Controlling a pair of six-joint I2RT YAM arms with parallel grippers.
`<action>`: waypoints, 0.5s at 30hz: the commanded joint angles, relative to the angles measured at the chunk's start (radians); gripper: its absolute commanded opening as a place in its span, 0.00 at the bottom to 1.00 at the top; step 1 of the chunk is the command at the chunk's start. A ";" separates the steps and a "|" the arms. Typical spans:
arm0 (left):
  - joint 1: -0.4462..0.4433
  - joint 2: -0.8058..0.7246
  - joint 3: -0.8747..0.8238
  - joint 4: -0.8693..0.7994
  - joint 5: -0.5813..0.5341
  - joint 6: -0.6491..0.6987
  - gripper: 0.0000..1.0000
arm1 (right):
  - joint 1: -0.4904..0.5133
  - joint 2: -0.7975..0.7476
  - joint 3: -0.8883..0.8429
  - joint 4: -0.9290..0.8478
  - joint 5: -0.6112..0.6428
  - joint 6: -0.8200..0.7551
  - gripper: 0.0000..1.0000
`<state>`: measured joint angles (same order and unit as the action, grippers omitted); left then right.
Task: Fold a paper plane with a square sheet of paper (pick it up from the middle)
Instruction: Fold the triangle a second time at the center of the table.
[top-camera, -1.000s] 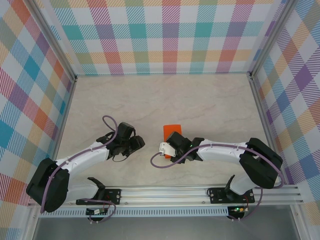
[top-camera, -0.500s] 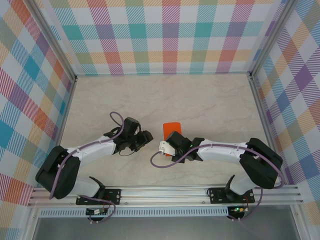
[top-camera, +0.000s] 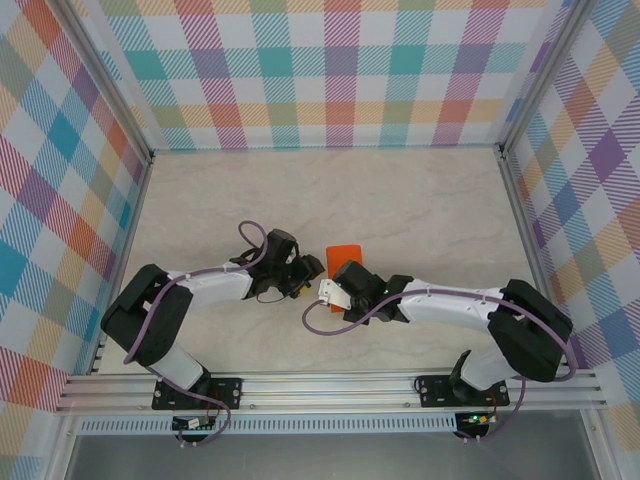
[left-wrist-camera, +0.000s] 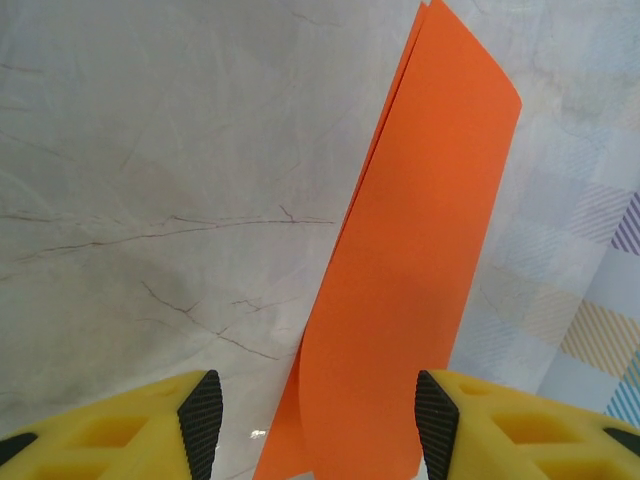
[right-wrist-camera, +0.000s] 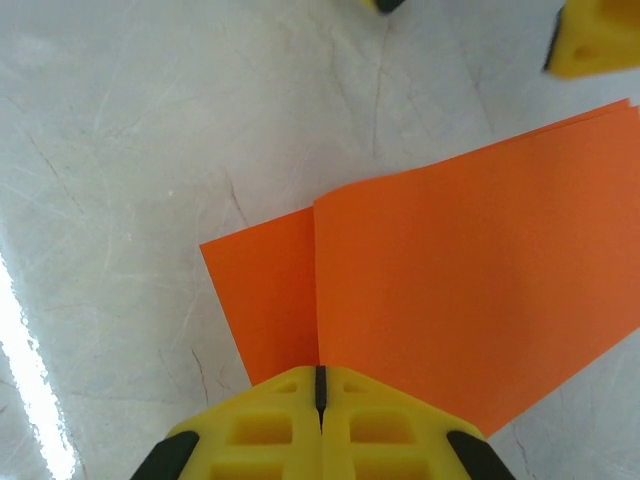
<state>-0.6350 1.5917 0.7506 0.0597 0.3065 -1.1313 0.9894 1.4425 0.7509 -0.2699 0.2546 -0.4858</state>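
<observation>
Square sheet of paper (right-wrist-camera: 450, 290) lies folded — right tool (right-wrist-camera: 320, 385) clamps its edge, left tool (left-wrist-camera: 312, 410) apart.

Both arms angled inward, left gripper (left-wrist-camera: 318, 420) parted, right gripper (right-wrist-camera: 320, 385) closed.

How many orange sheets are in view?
1. The square sheet of paper, folded over, is pinched by the right gripper, fingers shut; the open fingers of the left gripper are beside it. None seems hidden.

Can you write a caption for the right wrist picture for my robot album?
The shut right gripper pinches the edge of the folded orange paper over the table.
</observation>
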 joint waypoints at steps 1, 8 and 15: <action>-0.021 0.018 0.046 0.036 0.015 -0.034 0.56 | -0.002 -0.061 -0.033 0.033 0.009 0.061 0.00; -0.045 0.083 0.091 0.069 0.042 -0.057 0.56 | -0.002 -0.082 -0.059 0.054 0.024 0.102 0.00; -0.056 0.133 0.117 0.085 0.049 -0.070 0.56 | -0.002 -0.091 -0.070 0.071 0.042 0.116 0.00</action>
<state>-0.6769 1.7126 0.8406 0.1284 0.3405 -1.1870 0.9894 1.3769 0.6933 -0.2245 0.2821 -0.3969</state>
